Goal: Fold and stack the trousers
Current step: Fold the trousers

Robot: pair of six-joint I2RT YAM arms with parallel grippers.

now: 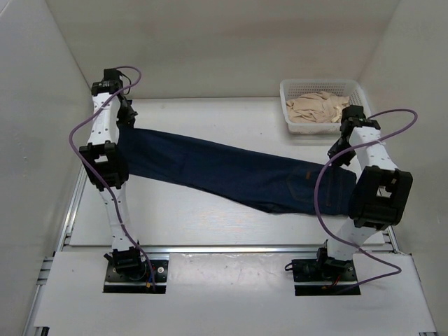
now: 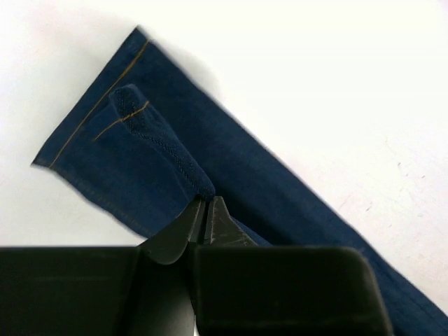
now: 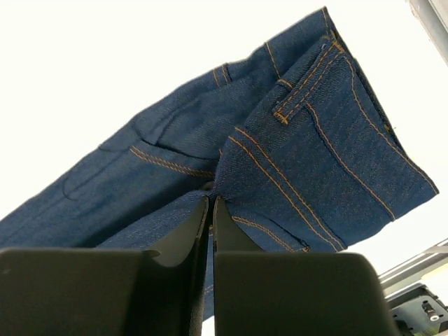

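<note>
While the trousers lie across the table roughly nine to three o'clock overhead, only wrist views show grips; left gripper pinches a hem fold; right gripper clamps denim near a pocket.

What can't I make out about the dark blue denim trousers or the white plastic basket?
Top view: the right arm covers the waist end of the dark blue denim trousers; the left arm covers the leg ends.
Top view: the crumpled beige cloth in the white plastic basket is too small to identify.
</note>
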